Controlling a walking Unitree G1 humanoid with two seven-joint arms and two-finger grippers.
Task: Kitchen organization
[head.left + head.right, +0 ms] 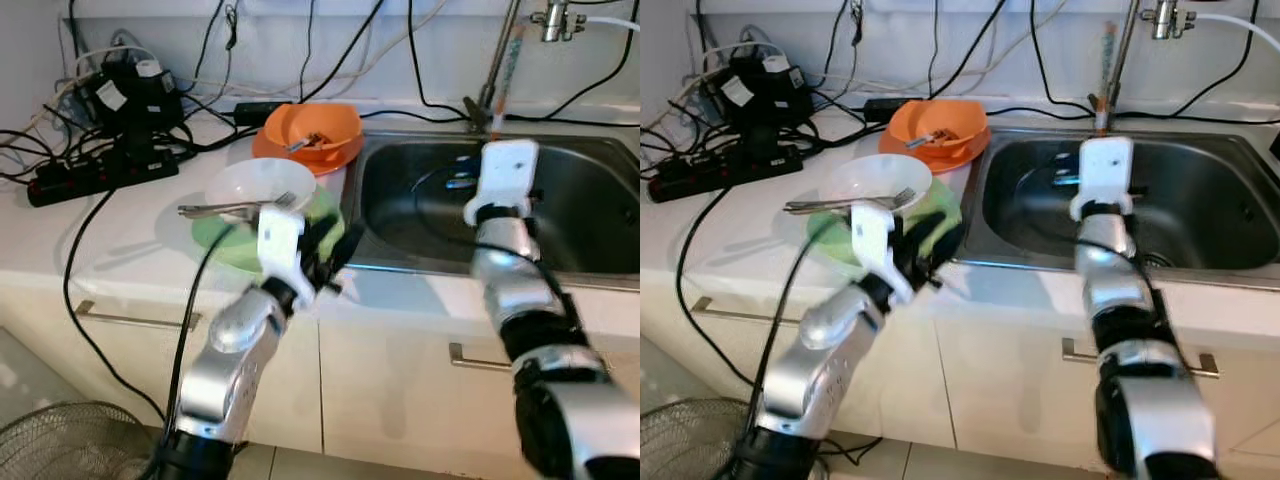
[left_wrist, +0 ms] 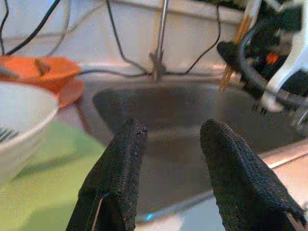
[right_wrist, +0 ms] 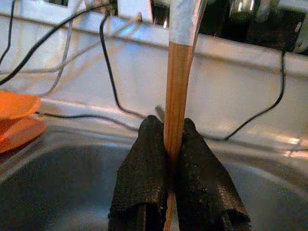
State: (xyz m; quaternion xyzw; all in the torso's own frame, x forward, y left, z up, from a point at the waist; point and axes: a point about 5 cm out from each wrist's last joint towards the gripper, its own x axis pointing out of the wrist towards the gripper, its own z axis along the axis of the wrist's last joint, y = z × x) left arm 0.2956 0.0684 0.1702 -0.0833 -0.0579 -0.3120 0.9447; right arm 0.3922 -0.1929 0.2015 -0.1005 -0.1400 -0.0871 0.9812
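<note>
Right gripper (image 3: 174, 139) clenched on chopsticks (image 3: 177, 96), upright over sink (image 1: 600, 200). You keep grip firm, carry them slowly toward far rim, clear of faucet pipe (image 1: 497, 60). Left gripper (image 2: 171, 144) released, just beside white bowl (image 1: 260, 183) with fork (image 1: 235, 209), near left.

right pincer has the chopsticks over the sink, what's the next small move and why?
Probably lower the right pincer toward the sink basin and then open. It is shut on the upright chopsticks, held above the basin, not yet resting on anything. The left pincer hangs open beside the white bowl with a fork, on the green plate, so it isn't in the way.
</note>
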